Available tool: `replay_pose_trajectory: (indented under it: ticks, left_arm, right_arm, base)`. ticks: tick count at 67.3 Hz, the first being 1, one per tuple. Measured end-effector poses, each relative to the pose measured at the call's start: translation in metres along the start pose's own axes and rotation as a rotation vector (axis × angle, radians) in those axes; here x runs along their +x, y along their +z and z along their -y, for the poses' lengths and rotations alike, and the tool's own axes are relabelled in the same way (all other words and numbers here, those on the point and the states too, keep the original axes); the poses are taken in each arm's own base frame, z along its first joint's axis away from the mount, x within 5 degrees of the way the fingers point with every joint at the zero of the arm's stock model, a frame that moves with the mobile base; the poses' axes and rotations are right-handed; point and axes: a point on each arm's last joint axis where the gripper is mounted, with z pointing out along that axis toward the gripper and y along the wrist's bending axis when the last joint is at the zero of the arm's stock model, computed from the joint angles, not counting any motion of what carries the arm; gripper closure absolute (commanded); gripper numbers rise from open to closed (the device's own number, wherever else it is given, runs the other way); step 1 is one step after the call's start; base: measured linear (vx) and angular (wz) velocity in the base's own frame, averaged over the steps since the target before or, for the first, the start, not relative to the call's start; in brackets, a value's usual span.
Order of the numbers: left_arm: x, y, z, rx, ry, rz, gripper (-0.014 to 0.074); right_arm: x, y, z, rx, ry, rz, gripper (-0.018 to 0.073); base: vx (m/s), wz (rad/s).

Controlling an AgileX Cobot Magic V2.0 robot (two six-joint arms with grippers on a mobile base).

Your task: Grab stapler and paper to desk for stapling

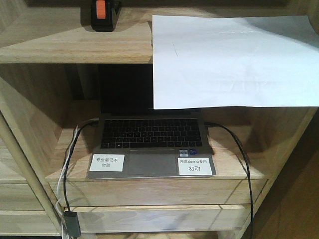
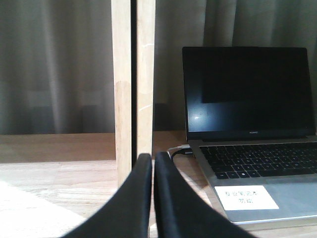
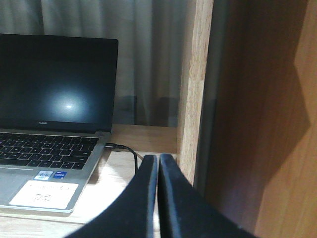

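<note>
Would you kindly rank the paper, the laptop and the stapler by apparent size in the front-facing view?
1. paper
2. laptop, a fairly close second, partly hidden behind the paper
3. stapler, clearly smallest, though cropped at the top edge

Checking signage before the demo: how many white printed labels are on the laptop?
2. The left label sits left of the touchpad; the right label sits right of it. No others show in any view.

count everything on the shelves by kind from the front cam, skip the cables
stapler: 1
paper: 1
laptop: 1
white labels on the laptop: 2
total: 5
</note>
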Motion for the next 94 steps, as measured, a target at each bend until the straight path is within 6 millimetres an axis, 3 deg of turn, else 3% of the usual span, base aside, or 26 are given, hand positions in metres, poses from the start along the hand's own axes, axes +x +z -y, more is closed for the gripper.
replay_pose_trajectory:
  ticks: [94]
  left_arm:
    - [-0.0053,-0.0002,0.0005,0.005,-0.001,0.059,0.0603]
  right_arm:
    - [0.0000,0.0000,0.0000,0.000,0.000,0.000,0.0568]
  base:
    - [0.00,0.00]
